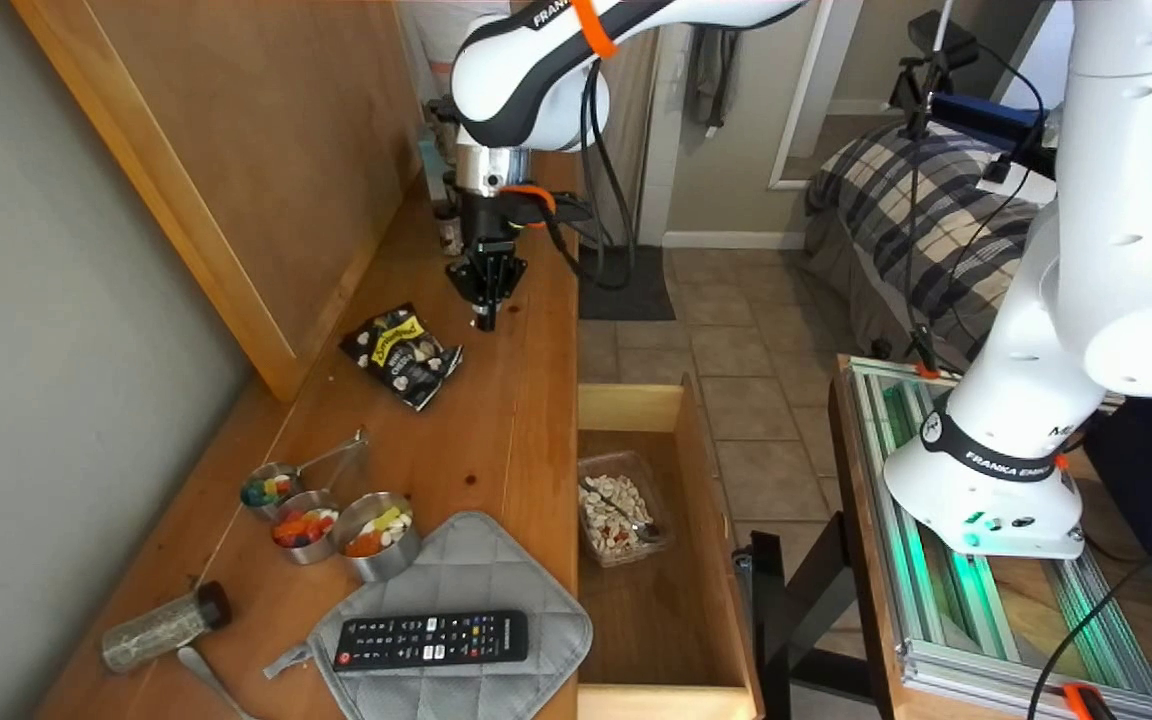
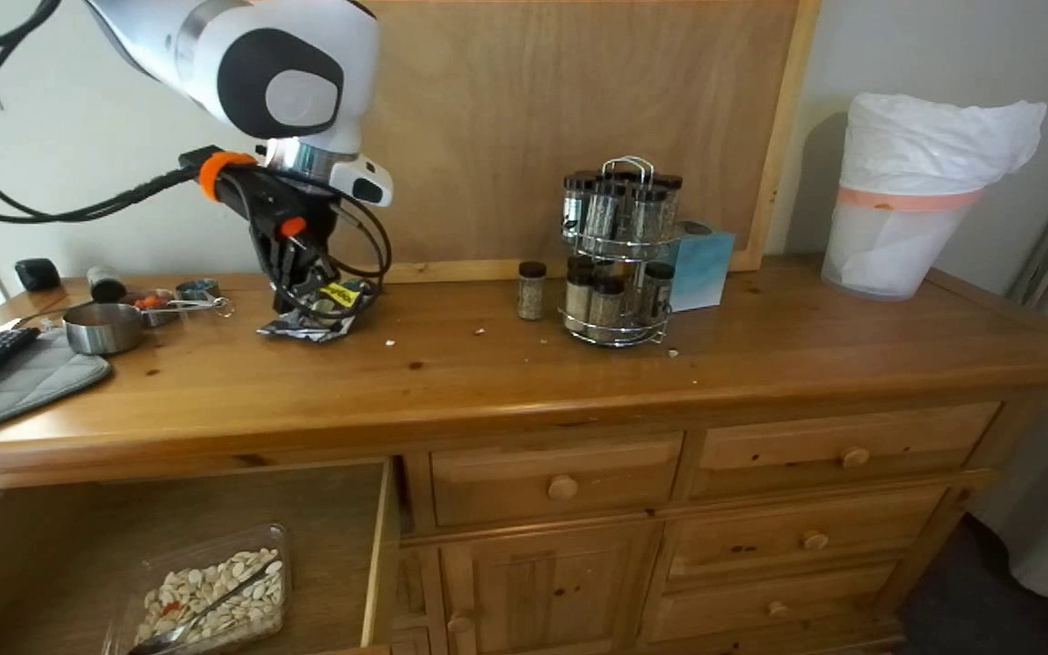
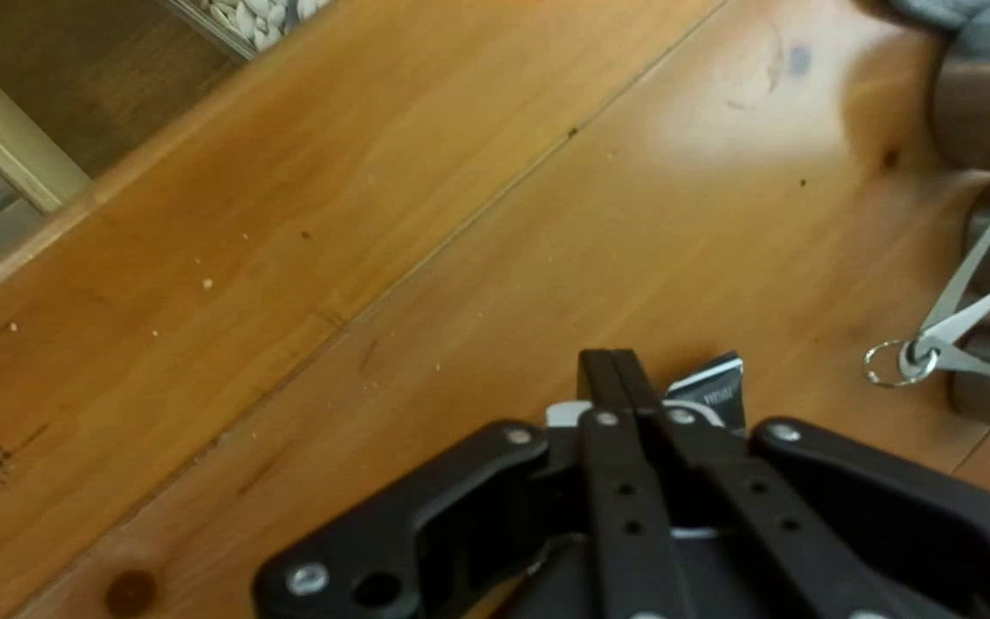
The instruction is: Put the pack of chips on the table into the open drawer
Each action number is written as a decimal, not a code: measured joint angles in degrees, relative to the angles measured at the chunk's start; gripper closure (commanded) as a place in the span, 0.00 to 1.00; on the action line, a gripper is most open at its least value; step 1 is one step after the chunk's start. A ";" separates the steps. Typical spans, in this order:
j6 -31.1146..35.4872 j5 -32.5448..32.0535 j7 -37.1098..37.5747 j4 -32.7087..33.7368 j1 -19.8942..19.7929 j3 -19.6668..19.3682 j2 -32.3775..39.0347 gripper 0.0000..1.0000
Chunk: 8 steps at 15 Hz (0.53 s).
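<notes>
Nearest in the wrist view is my gripper (image 3: pixel 614 354), its fingers (image 3: pixel 611 468) pressed together with nothing I can see pinched between them. Past the tips shows one corner of the pack of chips (image 3: pixel 712 387); an exterior view has the whole pack (image 1: pixel 404 357) lying flat on the table (image 1: pixel 496 450), near the raised back panel (image 1: pixel 266 130). Beyond the table's edge the drawer (image 1: pixel 646 635) stands open, holding a clear tub (image 1: pixel 626 464) with pale seeds (image 1: pixel 611 515) and a spoon (image 1: pixel 647 532). What worries me first is coming down with the fingers joined like this: they would likely squash the pack or shove it toward the panel, so I judge they need spreading beforehand. A shallow bite on crinkly film could slip mid-carry and drop the pack on the floor (image 1: pixel 746 410). Letting go above the tub could leave it perched on the spoon; the bare drawer bottom looks safer. Depth is my blind point: I can't tell from any view exactly how high the tips hang, though they are clear of the pack. My gripper hides most of the pack in the wrist view, and some of it (image 2: pixel 340 293) in an exterior view. Most of the drawer's front is cut off in an exterior view (image 2: pixel 381 555), and the table covers its inner end.
</notes>
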 measured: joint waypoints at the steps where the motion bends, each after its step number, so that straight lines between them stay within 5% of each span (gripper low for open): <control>1: 0.09 -0.02 -0.57 -1.66 0.02 -0.15 -1.29 0.91; 2: 1.35 -0.02 -1.22 -3.19 0.07 -0.32 -2.45 0.71; 8: 12.05 -0.83 -2.68 -6.57 0.75 -0.62 -5.97 0.32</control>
